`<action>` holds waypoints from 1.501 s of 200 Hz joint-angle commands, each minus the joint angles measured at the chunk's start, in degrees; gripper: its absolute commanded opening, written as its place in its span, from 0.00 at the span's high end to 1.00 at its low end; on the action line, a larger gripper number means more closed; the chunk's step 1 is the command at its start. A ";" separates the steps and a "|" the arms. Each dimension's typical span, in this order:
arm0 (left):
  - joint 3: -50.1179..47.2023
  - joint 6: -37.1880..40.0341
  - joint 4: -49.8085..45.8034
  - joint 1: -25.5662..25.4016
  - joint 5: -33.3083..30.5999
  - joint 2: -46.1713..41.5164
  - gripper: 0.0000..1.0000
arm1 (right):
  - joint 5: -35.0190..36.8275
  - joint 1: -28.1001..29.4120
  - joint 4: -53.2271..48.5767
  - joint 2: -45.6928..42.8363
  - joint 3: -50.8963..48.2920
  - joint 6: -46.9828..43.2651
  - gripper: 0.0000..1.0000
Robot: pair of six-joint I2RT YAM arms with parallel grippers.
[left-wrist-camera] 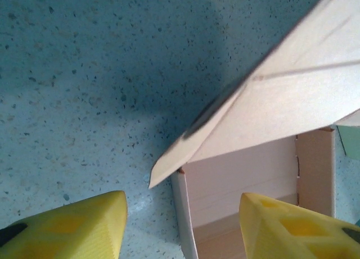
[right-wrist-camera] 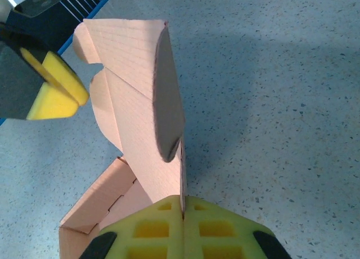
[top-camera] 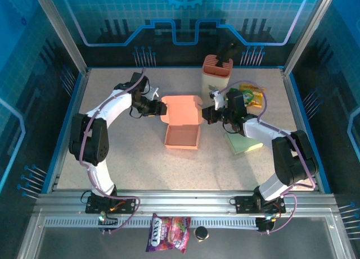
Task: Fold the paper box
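While the paper box [top-camera: 181,136] sits open at the middle of the worktop [top-camera: 129,158] with its lid [top-camera: 181,110] raised along the 12 o'clock side, you have the right claw [right-wrist-camera: 183,201] pressed together on the lid's thin 3 o'clock edge. Your left claw [left-wrist-camera: 181,205] hovers at the lid's 9 o'clock edge, its yellow fingers [left-wrist-camera: 84,225] apart, one on either side of the box's corner wall.

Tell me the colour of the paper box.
Salmon pink. The paper box shows best in the top external view.
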 commanded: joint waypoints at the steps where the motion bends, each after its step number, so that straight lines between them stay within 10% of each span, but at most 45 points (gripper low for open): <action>1: 2.44 2.51 -0.14 0.57 -2.97 1.44 0.45 | -1.65 0.48 -0.48 0.64 1.75 -0.94 1.00; 113: 4.13 3.07 2.35 0.43 3.60 3.52 0.69 | -2.70 0.45 -1.56 2.91 3.68 -1.29 1.00; 209: 1.14 3.20 3.12 -4.55 -11.70 -1.95 1.00 | 1.79 2.09 -12.16 4.13 10.27 -2.79 1.00; 300: -2.03 6.47 4.31 -7.25 -19.09 -7.27 1.00 | 1.07 0.49 -34.65 8.87 24.27 -9.93 0.64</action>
